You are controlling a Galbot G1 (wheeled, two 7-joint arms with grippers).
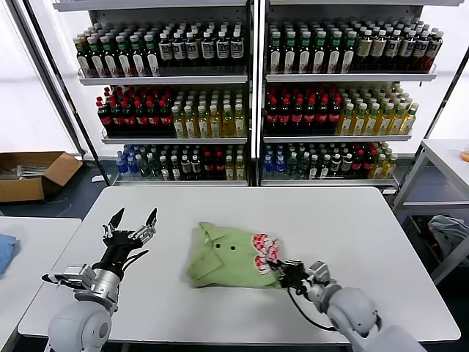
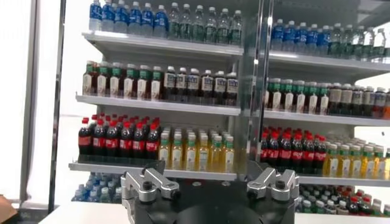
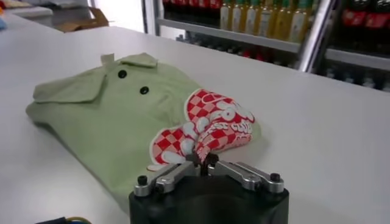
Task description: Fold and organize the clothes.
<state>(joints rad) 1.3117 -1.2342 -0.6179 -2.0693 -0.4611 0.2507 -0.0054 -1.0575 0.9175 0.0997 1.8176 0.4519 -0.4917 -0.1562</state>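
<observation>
The light green polo shirt [image 1: 227, 257] lies folded into a compact bundle in the middle of the white table [image 1: 344, 220], collar toward the left and the red-and-white checkered graphic [image 1: 264, 249] on its right edge. My right gripper [image 1: 282, 270] is shut on a pinch of that checkered fabric [image 3: 210, 131] at the bundle's near right edge; in the right wrist view its gripper [image 3: 202, 159] has the cloth bunched between the fingertips. My left gripper [image 1: 132, 224] stands open above the table to the left of the shirt, fingers pointing up and away, holding nothing.
Shelves full of bottles [image 1: 249, 95] stand behind the table. A second table [image 1: 29, 249] at the left carries a blue cloth [image 1: 6, 249]. A cardboard box [image 1: 33, 174] sits on the floor at the far left, and another table [image 1: 447, 158] stands at the right.
</observation>
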